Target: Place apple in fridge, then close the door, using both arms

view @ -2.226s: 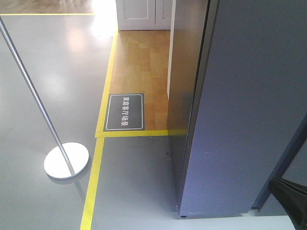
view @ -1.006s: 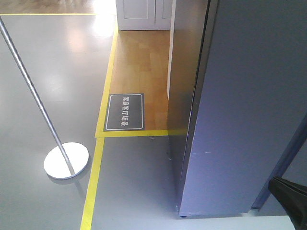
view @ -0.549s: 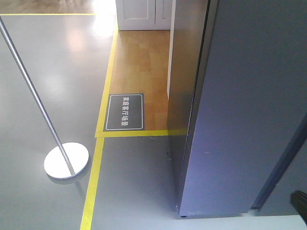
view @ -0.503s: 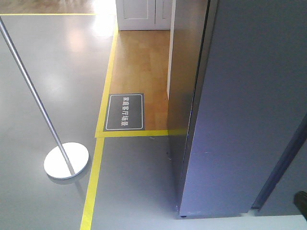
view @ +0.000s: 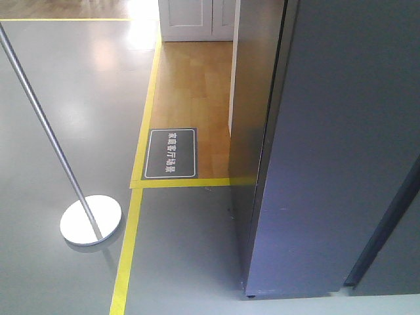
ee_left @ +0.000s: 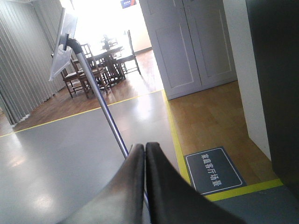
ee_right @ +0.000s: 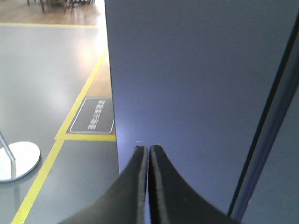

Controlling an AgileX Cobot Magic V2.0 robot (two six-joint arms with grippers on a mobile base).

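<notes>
Both tools are closed and empty: the left tool faces a stanchion pole, the right tool the fridge.

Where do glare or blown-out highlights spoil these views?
Front view: window glare whitens the grey floor at the top. Left wrist view: the dining area behind the sign pole is overexposed, and the left gripper is silhouetted. Right wrist view: only a mild sheen on the fridge.

Fridge side is smooth, matt dark grey; the grey floor glossy; pole polished metal; inset boards wood.
</notes>
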